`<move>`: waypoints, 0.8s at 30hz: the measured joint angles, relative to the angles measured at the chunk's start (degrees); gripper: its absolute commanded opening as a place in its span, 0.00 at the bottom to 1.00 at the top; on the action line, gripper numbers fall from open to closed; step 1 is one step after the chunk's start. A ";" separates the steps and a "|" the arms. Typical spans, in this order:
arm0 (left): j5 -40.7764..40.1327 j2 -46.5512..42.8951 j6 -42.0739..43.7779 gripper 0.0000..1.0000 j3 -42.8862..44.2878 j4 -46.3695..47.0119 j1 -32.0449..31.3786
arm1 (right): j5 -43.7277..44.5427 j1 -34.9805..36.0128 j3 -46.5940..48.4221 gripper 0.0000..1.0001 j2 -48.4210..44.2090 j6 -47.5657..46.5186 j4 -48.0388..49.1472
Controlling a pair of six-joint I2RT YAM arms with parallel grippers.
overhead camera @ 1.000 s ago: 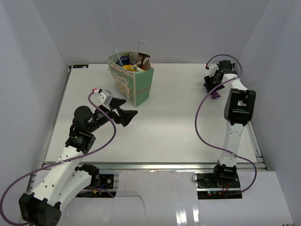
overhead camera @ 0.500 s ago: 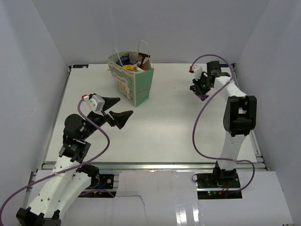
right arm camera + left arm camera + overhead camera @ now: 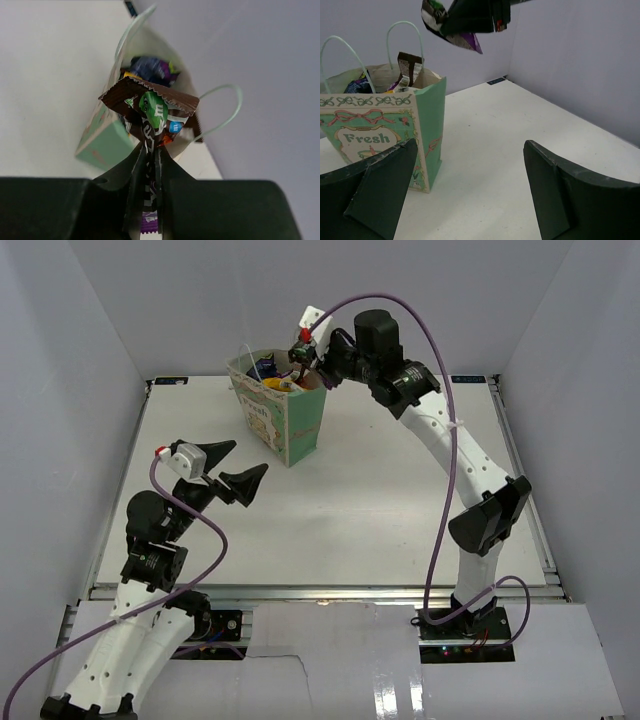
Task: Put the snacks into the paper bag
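right gripper [image 3: 302, 356] is clamping one dark, purple-ended packet [image 3: 150, 192] just above the one open bag [image 3: 290, 425]; at least two other snacks [image 3: 150, 67] are showing inside; left gripper [image 3: 232, 468] is hovering over the table [image 3: 400, 500] near the bag, jaws wide apart

packet [image 3: 149, 190] seemingly above upright paper bag [image 3: 300, 425]

Bright, even, diffuse light from above casts only faint soft shadows on the white table [image 3: 380, 490], while the right tool [image 3: 150, 167] looms dark and slightly blurred close up.
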 measured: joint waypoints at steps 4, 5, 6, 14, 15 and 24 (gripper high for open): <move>-0.33 -0.02 -0.02 0.98 -0.20 0.02 1.60 | 4.74 2.99 4.52 0.13 3.15 2.27 7.87; -0.33 -0.04 -0.02 0.98 -0.20 0.04 1.95 | 5.88 3.61 5.38 0.13 4.57 2.75 9.53; -0.33 -0.04 -0.02 0.98 -0.20 0.07 2.23 | 7.23 4.39 6.40 0.13 6.51 3.02 11.28; 0.00 0.20 -0.46 0.98 -0.33 0.35 4.92 | 15.76 6.78 9.03 0.36 19.58 3.76 18.67; 0.26 0.35 -0.63 0.98 -0.39 0.59 5.33 | 16.44 6.75 9.01 0.44 20.28 3.98 18.95; 2.38 1.31 -1.99 0.98 -1.05 1.14 6.80 | 17.33 6.36 8.04 0.88 18.64 3.93 21.77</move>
